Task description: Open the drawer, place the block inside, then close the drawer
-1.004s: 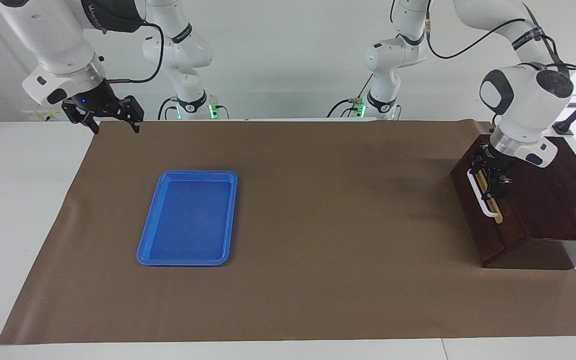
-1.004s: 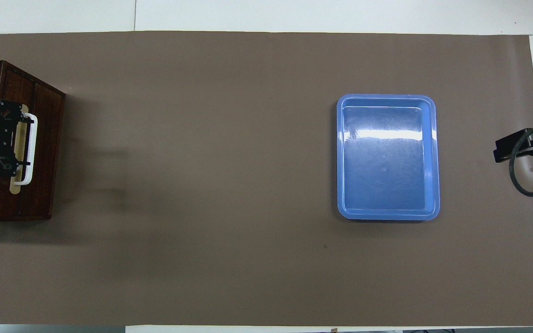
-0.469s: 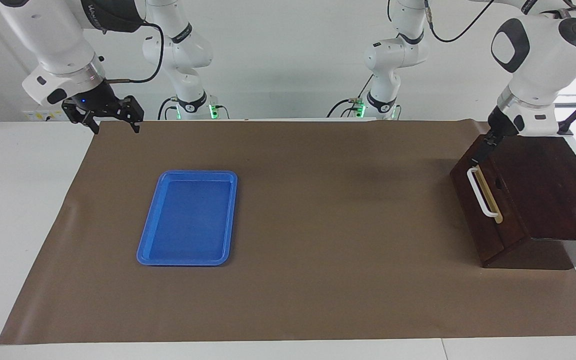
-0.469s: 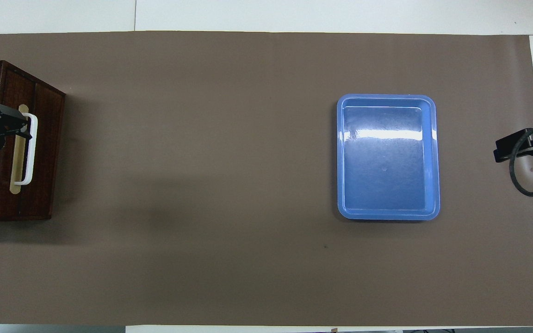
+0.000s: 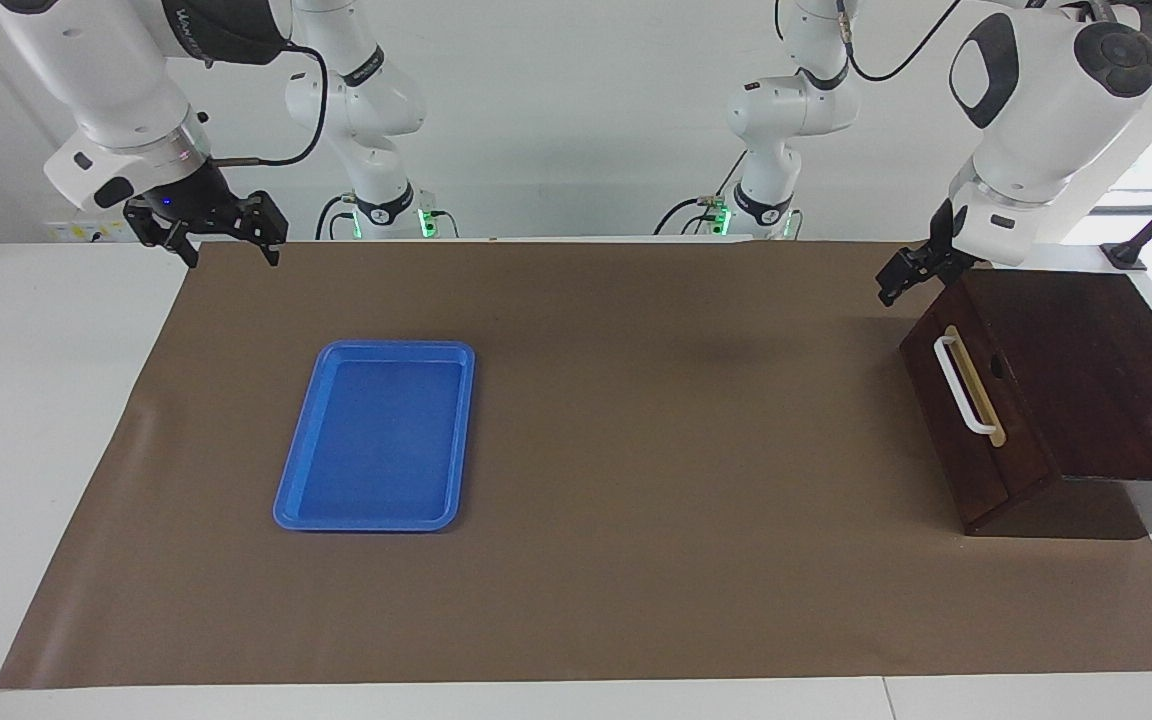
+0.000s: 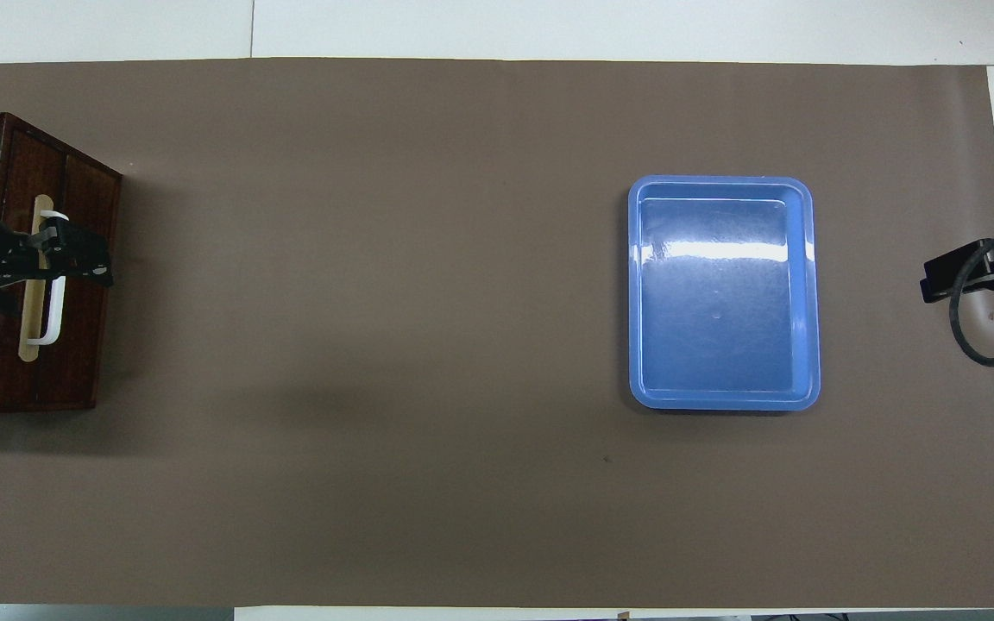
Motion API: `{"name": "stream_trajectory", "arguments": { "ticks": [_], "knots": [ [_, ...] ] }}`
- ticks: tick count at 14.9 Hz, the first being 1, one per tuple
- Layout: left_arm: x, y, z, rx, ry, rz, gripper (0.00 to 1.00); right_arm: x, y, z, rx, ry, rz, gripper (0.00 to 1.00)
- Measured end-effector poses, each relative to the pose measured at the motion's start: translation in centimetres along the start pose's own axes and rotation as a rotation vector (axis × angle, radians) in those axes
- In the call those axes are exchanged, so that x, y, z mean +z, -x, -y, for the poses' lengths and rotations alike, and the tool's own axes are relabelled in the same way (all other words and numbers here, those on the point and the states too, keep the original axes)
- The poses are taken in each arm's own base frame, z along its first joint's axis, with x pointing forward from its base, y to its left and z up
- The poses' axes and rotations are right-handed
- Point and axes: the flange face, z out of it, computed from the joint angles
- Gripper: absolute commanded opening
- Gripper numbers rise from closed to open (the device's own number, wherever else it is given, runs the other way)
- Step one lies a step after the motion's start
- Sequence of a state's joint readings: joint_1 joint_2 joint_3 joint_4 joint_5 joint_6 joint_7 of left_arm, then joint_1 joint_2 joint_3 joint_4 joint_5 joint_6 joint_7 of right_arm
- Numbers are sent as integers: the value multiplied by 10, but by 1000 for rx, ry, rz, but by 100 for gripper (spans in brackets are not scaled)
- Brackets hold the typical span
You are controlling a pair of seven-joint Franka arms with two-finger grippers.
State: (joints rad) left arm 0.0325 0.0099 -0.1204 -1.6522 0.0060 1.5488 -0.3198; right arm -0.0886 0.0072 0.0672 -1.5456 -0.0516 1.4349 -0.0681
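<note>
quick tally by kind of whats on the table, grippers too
wooden box with drawer: 1, drawer shut
blue tray: 1, nothing in it
brown mat: 1
grippers: 2, left gripper up in the air by the box's corner, right gripper waiting over the mat's edge
blocks in sight: 0
total: 5

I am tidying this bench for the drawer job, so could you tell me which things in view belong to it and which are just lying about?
Belongs: drawer, shut; its white handle. No block in view.
Lying about: blue tray, brown mat.
</note>
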Motion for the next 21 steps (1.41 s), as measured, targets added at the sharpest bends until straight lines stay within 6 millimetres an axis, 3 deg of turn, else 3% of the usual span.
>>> {"name": "stream_trajectory", "arguments": {
  "ticks": [15, 21],
  "knots": [
    [-9, 7, 1, 162, 17, 5, 100, 0, 0, 0, 0, 0, 0, 100],
    [-20, 8, 24, 223, 20, 12, 100, 0, 0, 0, 0, 0, 0, 100]
  ]
}}
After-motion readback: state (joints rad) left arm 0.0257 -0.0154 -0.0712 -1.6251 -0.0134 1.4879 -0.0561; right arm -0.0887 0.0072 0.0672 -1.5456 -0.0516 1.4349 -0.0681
